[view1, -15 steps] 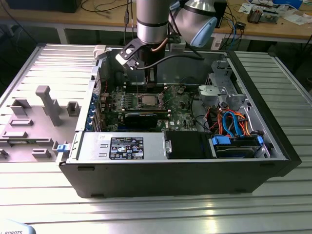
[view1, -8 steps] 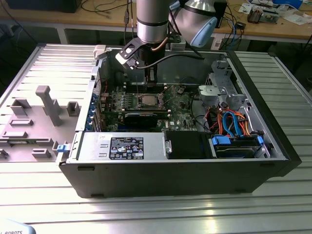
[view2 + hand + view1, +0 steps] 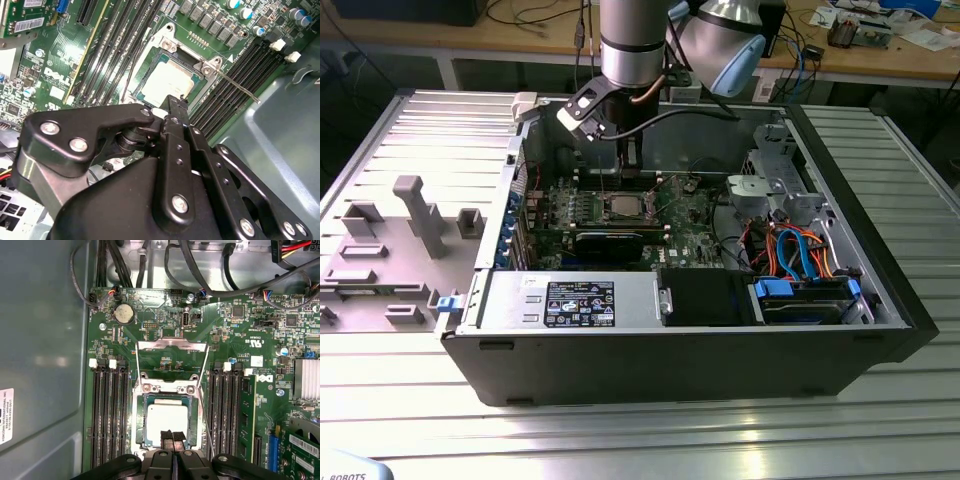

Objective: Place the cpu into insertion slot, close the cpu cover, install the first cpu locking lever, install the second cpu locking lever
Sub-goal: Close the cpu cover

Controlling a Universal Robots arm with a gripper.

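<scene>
We see the cpu [image 3: 167, 421] seated in the insertion slot [image 3: 140, 412], with the cpu cover [image 3: 172, 344] flipped open. The claw [image 3: 171, 436] hovers over the cpu's edge, fingers pinched together, empty.

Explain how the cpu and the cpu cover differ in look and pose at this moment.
The cpu is a solid pale plate, while the cpu cover is a thin frame with an open middle, and green board shows through it. The cpu lies flat in the insertion slot, while the cpu cover is swung open, away from the slot. Both are silvery metal and roughly square.
</scene>
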